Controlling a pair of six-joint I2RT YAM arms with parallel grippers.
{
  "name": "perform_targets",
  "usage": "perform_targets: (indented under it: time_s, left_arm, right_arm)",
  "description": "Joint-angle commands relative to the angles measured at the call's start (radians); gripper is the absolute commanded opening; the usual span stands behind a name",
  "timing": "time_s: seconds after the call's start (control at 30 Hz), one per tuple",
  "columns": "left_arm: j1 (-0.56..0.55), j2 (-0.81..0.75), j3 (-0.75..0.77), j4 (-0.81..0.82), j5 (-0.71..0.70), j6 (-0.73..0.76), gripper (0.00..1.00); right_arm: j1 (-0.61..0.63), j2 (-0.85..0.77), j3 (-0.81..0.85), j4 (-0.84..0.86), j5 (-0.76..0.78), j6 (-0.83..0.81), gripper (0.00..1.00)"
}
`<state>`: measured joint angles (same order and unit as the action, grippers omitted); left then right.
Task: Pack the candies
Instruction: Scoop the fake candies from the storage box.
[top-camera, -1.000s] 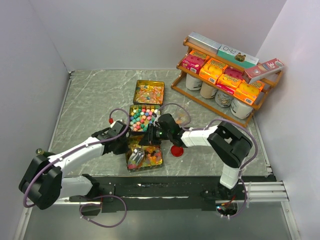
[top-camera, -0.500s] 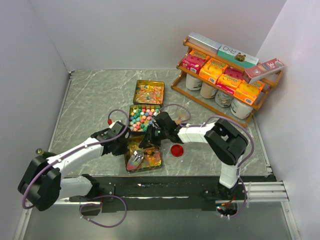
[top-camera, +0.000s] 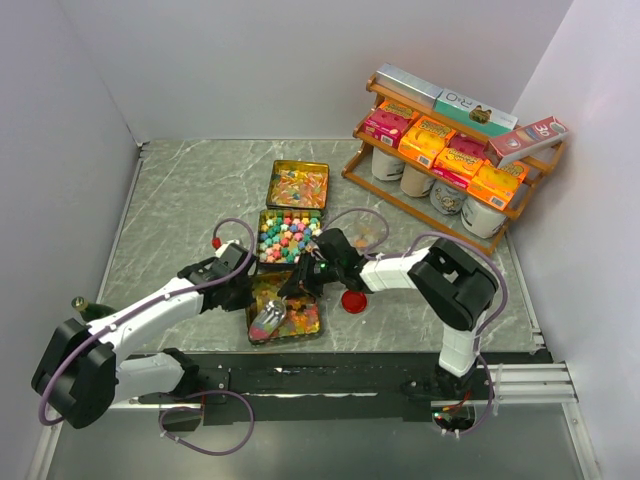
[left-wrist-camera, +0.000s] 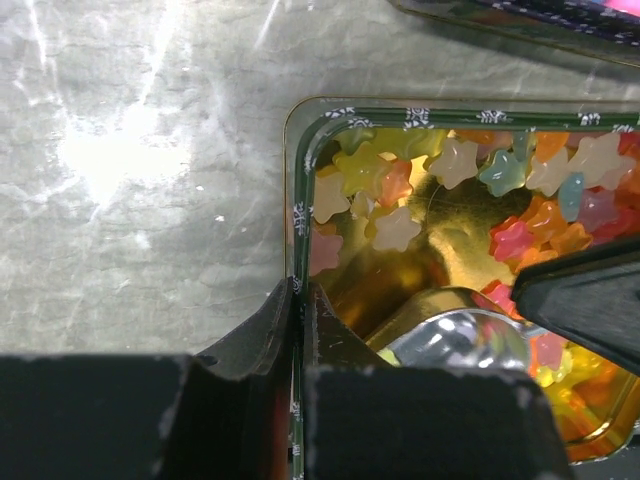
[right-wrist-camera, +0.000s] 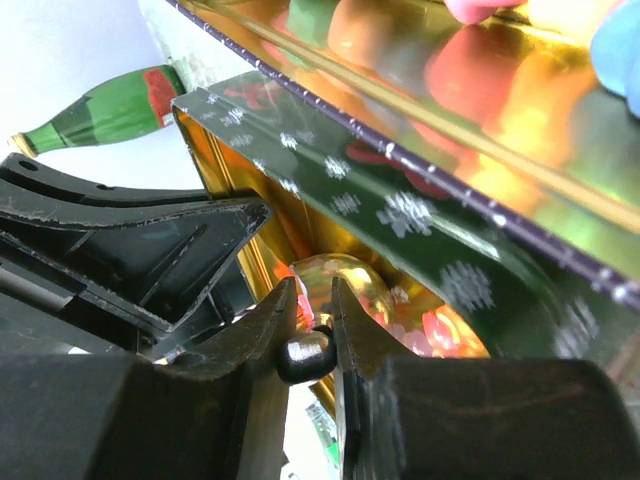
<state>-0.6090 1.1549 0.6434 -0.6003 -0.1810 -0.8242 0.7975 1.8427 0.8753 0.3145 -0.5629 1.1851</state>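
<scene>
While clamping near tin (left-wrist-camera: 420, 112) with left hand (left-wrist-camera: 300, 290) and scoop handle (right-wrist-camera: 303, 357) with right hand (right-wrist-camera: 312, 300), apparently scooping candies (left-wrist-camera: 397, 228); next, lift level.

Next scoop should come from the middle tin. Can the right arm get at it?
Probably yes. The middle tin lies open with nothing over it, and the right gripper, shut on the scoop over the near tin, is just beside it. The left gripper clamps only the near tin's rim.
</scene>
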Motion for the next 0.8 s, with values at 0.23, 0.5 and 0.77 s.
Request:
perform_targets:
  time_s: [0.23,0.5,0.77]
  left_arm:
    - [0.006,-0.037,0.015,0.068,-0.023,-0.013,0.01]
    - [0.005,-0.040,0.016,0.065,-0.026,-0.013,0.01]
    - [0.005,-0.037,0.022,0.062,-0.028,-0.012,0.01]
  right_arm:
    - [-0.030,-0.111,-0.032,-0.063,0.038,0.120,0.00]
    - [-0.032,-0.128,0.016,-0.092,0.043,0.059,0.00]
    - [-0.032,-0.191,0.045,-0.121,0.089,-0.016,0.00]
